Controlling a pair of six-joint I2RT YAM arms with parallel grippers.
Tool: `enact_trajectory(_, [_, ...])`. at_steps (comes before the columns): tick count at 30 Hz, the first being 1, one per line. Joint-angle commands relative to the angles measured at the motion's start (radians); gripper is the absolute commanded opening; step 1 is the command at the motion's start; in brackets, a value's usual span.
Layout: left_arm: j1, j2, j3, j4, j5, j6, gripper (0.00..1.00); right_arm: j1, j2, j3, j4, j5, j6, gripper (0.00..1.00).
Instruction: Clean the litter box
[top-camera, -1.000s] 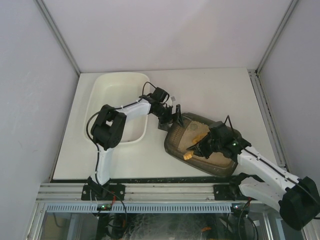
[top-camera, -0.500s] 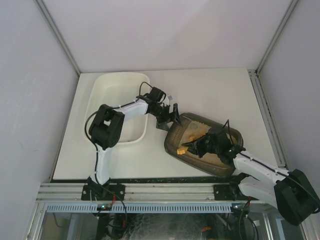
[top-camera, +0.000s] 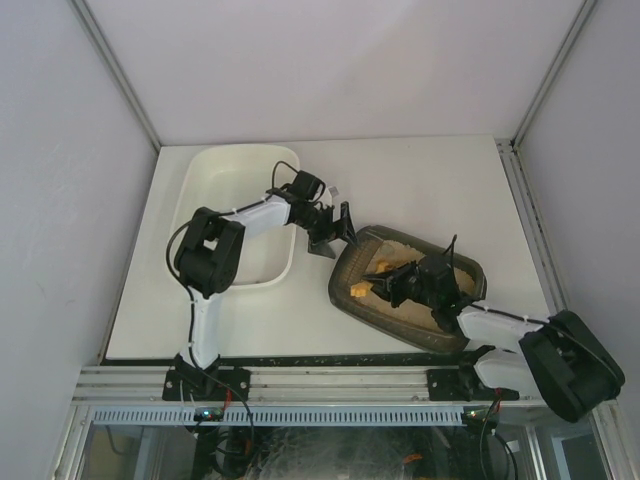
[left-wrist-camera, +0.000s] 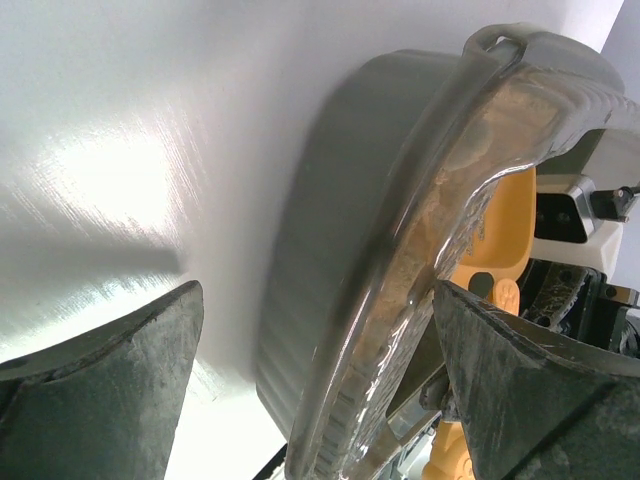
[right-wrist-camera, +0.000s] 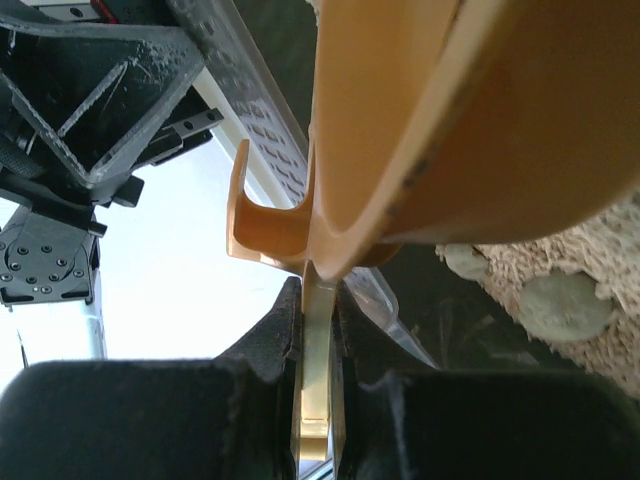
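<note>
The dark grey-brown litter box (top-camera: 452, 322) with beige litter lies right of centre, tilted. My left gripper (top-camera: 335, 235) is open at its far-left corner. In the left wrist view (left-wrist-camera: 320, 390) the box rim (left-wrist-camera: 400, 250) stands between the two fingers without clear contact. My right gripper (top-camera: 398, 286) is shut on the handle of a yellow scoop (top-camera: 359, 290), which reaches toward the box's left end. In the right wrist view the gripper (right-wrist-camera: 320, 345) clamps the thin handle. The scoop bowl (right-wrist-camera: 450, 130) is above the litter (right-wrist-camera: 600, 245), with a grey clump (right-wrist-camera: 565, 305) beside it.
A larger cream-white tub (top-camera: 222, 172) stands at the left, under the left arm. The white table (top-camera: 440, 185) is bounded by side rails and walls. The metal frame rail (top-camera: 320, 385) runs along the near edge.
My right gripper has carried the scoop leftward and farther along the box. My left gripper has shifted slightly left and away at the box corner.
</note>
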Motion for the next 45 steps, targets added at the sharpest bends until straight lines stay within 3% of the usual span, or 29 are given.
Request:
enact_trajectory(1, [0.014, -0.074, -0.024, 0.023, -0.015, 0.002, 1.00, -0.009, 0.094, 0.000, 0.267, -0.002, -0.001, 0.00])
enact_trajectory(9, [0.025, -0.084, -0.043, 0.032, -0.035, 0.017, 1.00, -0.026, 0.189, 0.018, 0.462, -0.073, -0.090, 0.00])
enact_trajectory(15, [0.038, -0.095, -0.044, 0.032, -0.040, 0.024, 1.00, -0.063, 0.066, -0.071, 0.473, -0.099, -0.223, 0.00])
enact_trajectory(22, [0.054, -0.101, -0.051, 0.045, -0.050, 0.026, 1.00, -0.119, -0.301, -0.100, 0.092, -0.135, -0.346, 0.00])
enact_trajectory(32, [0.053, -0.098, -0.060, 0.053, -0.056, 0.030, 1.00, -0.184, -0.761, -0.149, -0.457, -0.182, -0.300, 0.00])
enact_trajectory(38, [0.054, -0.102, -0.066, 0.053, -0.064, 0.035, 1.00, -0.182, -0.815, -0.124, -0.621, -0.232, -0.299, 0.00])
enact_trajectory(45, [0.054, -0.136, -0.060, 0.033, -0.101, 0.088, 1.00, -0.179, -0.748, -0.046, -0.820, -0.302, -0.448, 0.00])
